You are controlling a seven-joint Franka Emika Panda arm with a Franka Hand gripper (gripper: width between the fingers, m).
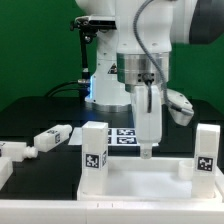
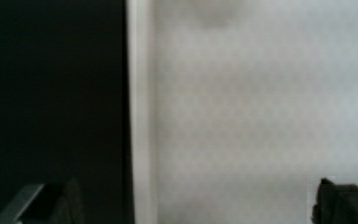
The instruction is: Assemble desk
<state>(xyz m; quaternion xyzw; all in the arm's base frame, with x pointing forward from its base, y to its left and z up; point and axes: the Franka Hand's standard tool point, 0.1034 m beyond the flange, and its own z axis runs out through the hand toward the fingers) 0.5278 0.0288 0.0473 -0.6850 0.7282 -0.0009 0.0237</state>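
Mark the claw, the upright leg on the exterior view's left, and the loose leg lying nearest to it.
claw [image 1: 147, 150]: exterior view, between its fingertips.
upright leg [image 1: 95, 146]: exterior view, middle of its front face.
loose leg [image 1: 52, 136]: exterior view, middle of its body.

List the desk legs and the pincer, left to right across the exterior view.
Lying leg at the edge → second lying leg → first upright leg → pincer → second upright leg.

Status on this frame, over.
Gripper open, low at rim of tabletop. Two upright legs on its corners; loose legs at exterior view's left. Nothing blocking.
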